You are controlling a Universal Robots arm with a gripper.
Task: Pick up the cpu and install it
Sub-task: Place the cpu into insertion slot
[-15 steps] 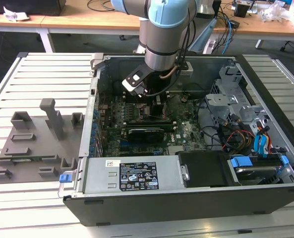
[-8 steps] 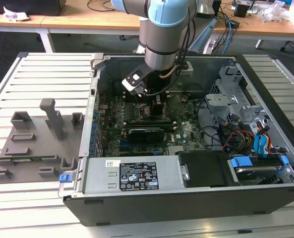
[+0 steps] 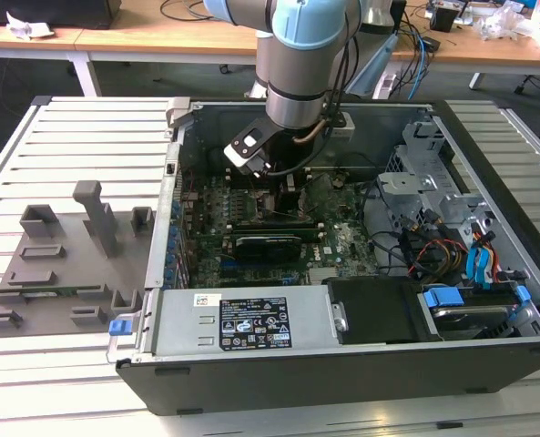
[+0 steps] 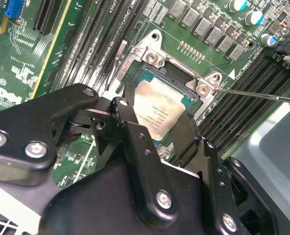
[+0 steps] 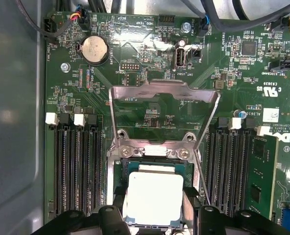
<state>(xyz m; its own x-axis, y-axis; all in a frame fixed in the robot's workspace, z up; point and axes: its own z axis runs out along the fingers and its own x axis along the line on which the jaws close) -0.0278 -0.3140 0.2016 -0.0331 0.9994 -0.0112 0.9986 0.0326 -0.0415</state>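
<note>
The cpu [image 5: 152, 196], a flat square chip with a pale silvery top, sits in the open socket [image 5: 154, 169] on the green motherboard. My gripper [image 5: 154, 208] is part open around it, one black finger [image 5: 118, 203] beside each of two opposite edges. In the second wrist view the cpu [image 4: 157, 105] sits between the fingers [image 4: 127, 120] inside the metal socket frame [image 4: 152, 56]. In the exterior view the gripper [image 3: 274, 193] reaches down into the computer case, and the arm hides the cpu.
The socket's load plate [image 5: 163, 93] stands flipped open, its thin lever [image 4: 252, 93] off to one side. Memory slots [image 5: 76, 166] flank the socket. A grey fixture plate [image 3: 60, 264] lies at the exterior view's left, with the case wall [image 3: 165, 228] and power supply [image 3: 242, 319] close by.
</note>
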